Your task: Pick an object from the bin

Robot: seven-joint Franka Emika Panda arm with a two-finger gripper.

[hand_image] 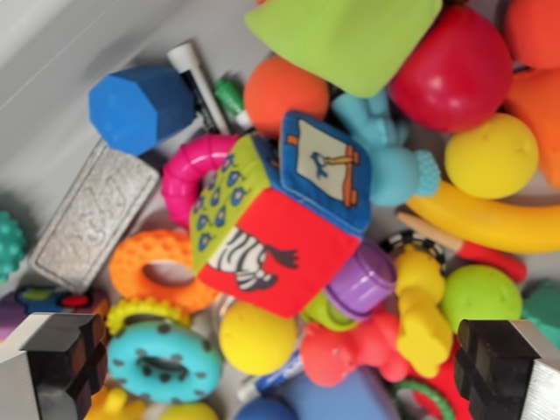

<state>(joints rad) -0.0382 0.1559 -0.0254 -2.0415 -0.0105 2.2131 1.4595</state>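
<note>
In the wrist view, the end effector (280, 372) hung over a crowded bin (52, 105), its two dark fingers (66, 363) showing at the bottom corners of the picture, one at the wrist view's left and one at the wrist view's right. They stood wide apart, with nothing between them but the toys below.

The likeliest thing to pick, as I judged it, was the cloth cube (271, 232), since it sat on top of the heap. It lay just ahead of the end effector, up the picture from the midpoint between the fingers and about level with that midpoint from side to side. It sat tilted, with one corner turned toward the camera: a red face with a zebra faced the fingers, a green face turned to the wrist view's left, and a blue face to the right. Its edges ran slantwise to the line between the fingers, so a squarer grip would probably have called for some turn of the wrist.

Closer to the end effector, nearly between the fingers, lay a yellow ball (256, 337), a purple cup (363, 280) and a red toy (337, 354). Near the left finger sat a teal ring (162, 360) and an orange ring (157, 267). Beyond the cube were an orange ball (284, 92), a red ball (451, 70) and a green cloth (346, 35). A grey block (96, 214) lay off to the left by the bin wall.
</note>
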